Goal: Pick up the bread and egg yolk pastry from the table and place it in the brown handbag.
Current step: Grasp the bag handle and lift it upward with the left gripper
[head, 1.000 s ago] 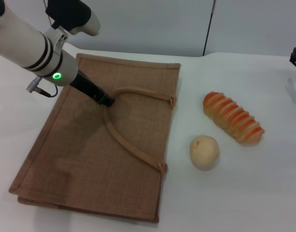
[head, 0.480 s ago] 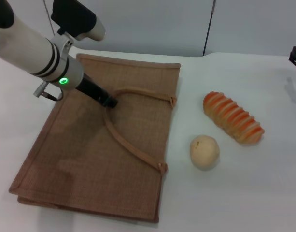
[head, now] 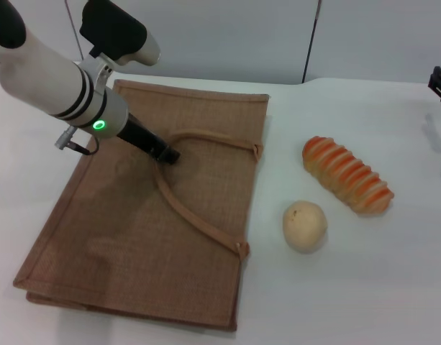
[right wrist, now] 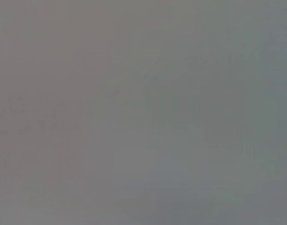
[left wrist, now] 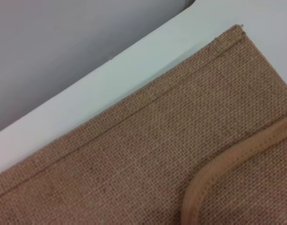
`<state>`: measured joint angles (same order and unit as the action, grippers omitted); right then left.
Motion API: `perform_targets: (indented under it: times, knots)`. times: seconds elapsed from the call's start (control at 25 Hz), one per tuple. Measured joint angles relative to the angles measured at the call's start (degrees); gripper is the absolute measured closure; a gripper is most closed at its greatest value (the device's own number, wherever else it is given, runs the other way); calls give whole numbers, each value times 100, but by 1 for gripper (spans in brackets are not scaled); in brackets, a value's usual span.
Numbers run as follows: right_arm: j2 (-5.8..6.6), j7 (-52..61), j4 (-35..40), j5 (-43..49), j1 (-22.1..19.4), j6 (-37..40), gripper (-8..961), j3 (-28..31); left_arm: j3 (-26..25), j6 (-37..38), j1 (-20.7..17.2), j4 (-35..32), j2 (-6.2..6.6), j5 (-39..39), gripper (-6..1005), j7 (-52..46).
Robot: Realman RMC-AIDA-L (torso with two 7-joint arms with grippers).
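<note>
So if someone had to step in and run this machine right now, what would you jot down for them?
Left gripper: down on the tan-brown woven jute handbag, at the bend of its looped handle; whether it grips the handle cannot be seen.
Right gripper: parked at the far right edge of the head view, away from the food.
Handbag lies flat on the white table.
Striped orange and cream ridged bread loaf and round pale beige egg yolk pastry sit on the table to the bag's right, apart from each other.
Done: nothing bagged.
Left: open the bag, put both foods in.

flat brown handbag [head: 184, 237], pale egg yolk pastry [head: 304, 226] beside striped bread [head: 347, 175]
</note>
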<state>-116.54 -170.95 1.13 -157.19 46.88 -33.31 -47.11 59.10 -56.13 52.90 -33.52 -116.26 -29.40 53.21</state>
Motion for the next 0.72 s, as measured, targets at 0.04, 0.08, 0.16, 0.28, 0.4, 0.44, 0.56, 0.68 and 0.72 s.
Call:
perform_targets:
  times: [0.04, 0.08, 0.16, 0.28, 0.4, 0.44, 0.56, 0.68, 0.72]
  knots:
    - [0, 0, 0, 1, 3, 0, 137, 0, -3, 13, 10, 23, 0, -2, 552, -3]
    - [0, 0, 1, 1, 5, 10, 137, 0, -16, 37, 38, 90, -1, -3, 552, -9]
    - [1, 0, 1, -1, 11, 36, 137, 0, -21, 42, 56, 127, -2, -4, 552, -12]
    - [6, 0, 2, -3, 16, 44, 137, 0, -27, 43, 75, 156, -2, -5, 568, -17]
    - [7, 0, 2, -8, 16, 46, 137, 0, -29, 43, 78, 160, -2, -5, 611, -55]
    - [8, 0, 2, -10, 16, 47, 137, 0, -34, 43, 78, 161, -2, -5, 645, -69]
    - [9, 0, 2, -14, 15, 50, 137, 0, -65, 62, 78, 161, 0, -5, 745, -140]
    - [9, 0, 2, -8, 0, 53, 137, 0, -71, 136, 65, 144, 2, -5, 815, -182]
    - [9, 0, 2, -1, -4, 53, 137, -2, -70, 161, 55, 140, 1, -5, 833, -175]
